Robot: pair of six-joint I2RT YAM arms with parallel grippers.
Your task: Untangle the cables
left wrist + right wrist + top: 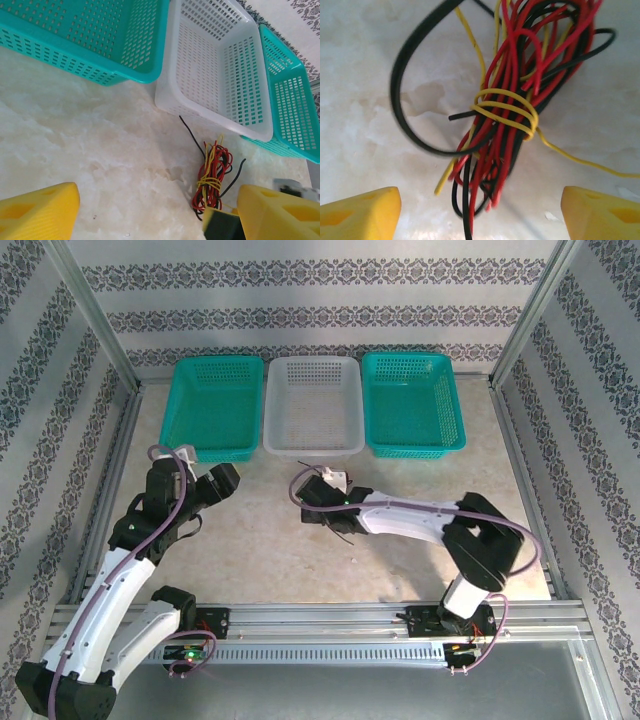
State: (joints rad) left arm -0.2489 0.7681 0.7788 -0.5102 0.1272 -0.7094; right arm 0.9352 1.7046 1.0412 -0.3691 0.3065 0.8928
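Cables (pixel 505 120): one red, black and yellow bundle on the table, near the white basket (pixel 200 60).
Long axis: straight away from my right gripper (pixel 480 205).
Right gripper: wide open, empty, directly over the bundle.
Left gripper (pixel 157 210): open, empty; I judge it farther off.

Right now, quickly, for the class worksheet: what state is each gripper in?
Left gripper: open, holding nothing.
Right gripper: open, holding nothing, facing the cables.
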